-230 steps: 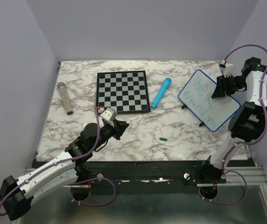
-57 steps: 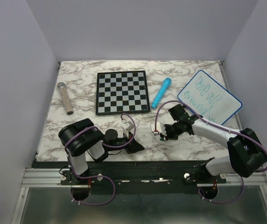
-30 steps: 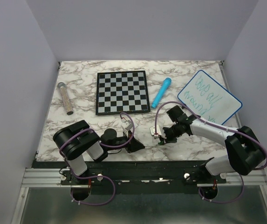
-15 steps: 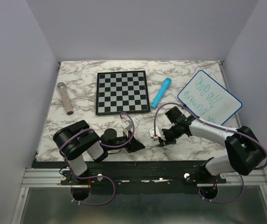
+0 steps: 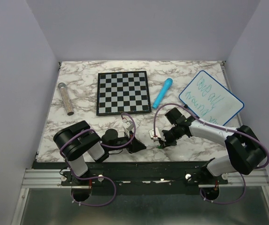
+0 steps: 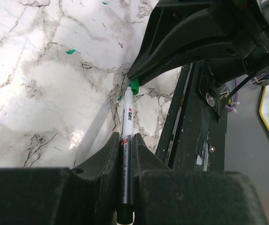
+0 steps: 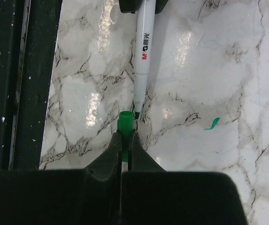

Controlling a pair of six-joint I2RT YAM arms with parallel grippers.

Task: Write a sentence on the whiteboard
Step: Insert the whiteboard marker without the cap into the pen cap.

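The whiteboard (image 5: 223, 111), white with a blue rim, lies at the table's right back, clear of both arms. The sentence (image 5: 203, 95) runs across it in rows of green handwriting. My left gripper (image 5: 137, 146) is low near the front edge, shut on a white marker (image 6: 127, 110) that points right. My right gripper (image 5: 161, 139) faces it, shut on the green cap (image 7: 125, 122). The cap's open mouth is right at the marker's (image 7: 143, 42) green tip, slightly to one side of it. The left gripper's (image 6: 126, 137) and right gripper's (image 7: 125, 137) jaws pinch tightly.
A black-and-white checkered board (image 5: 123, 92) lies at back centre, a blue cylinder (image 5: 163, 93) beside it, a brownish tube (image 5: 65, 98) at far left. Small green ink marks (image 7: 211, 123) dot the marble. The black base rail (image 6: 190, 122) runs close by the two grippers.
Over the last second the right gripper has edged left with the green cap toward the marker tip. The left arm has stayed still. Much earlier the right arm was at the whiteboard.
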